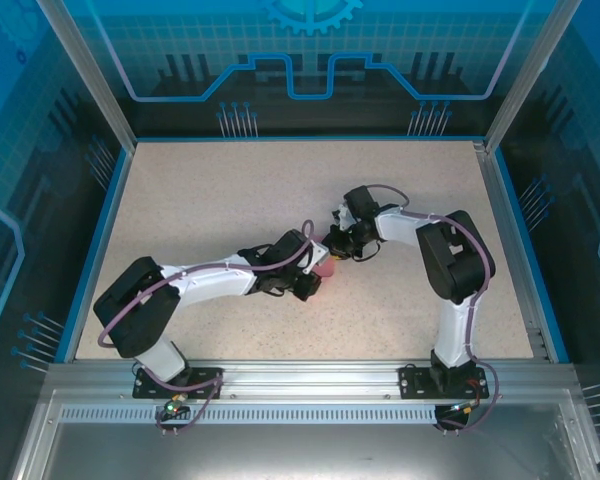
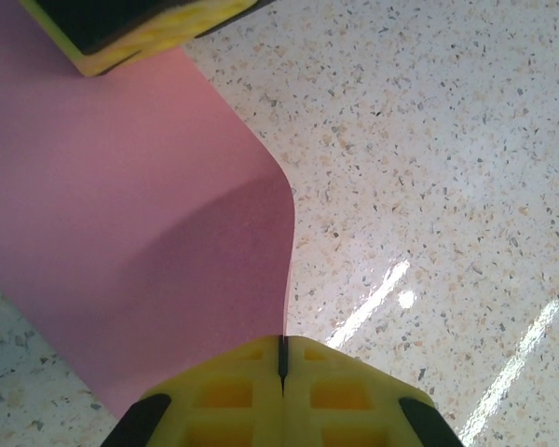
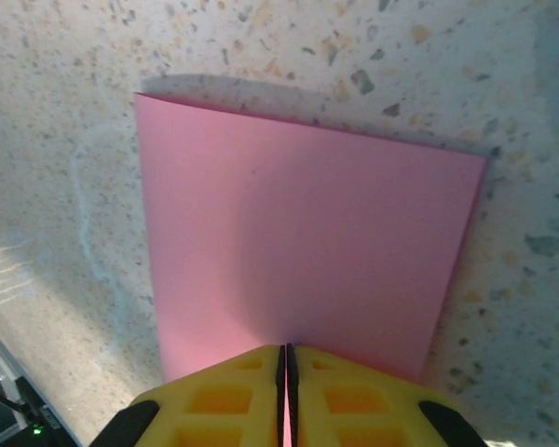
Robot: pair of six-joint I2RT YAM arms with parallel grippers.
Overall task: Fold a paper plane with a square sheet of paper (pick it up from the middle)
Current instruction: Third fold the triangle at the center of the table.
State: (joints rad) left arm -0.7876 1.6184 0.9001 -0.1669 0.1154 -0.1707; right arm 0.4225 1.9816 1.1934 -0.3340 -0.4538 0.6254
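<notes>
Paper (image 3: 298,251) curved ahead of left gripper (image 2: 281,361) and right gripper (image 3: 286,358), both pinching its edges; no crease seen, so folding likely all remained.

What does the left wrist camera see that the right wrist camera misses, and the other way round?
Left wrist: the sheet of paper curving up to the right pincer at the far end. Right wrist: the sheet's straight far edge and two corners. Both: speckled table, and each camera's own pincer, like the left pincer, shut on the paper.
</notes>
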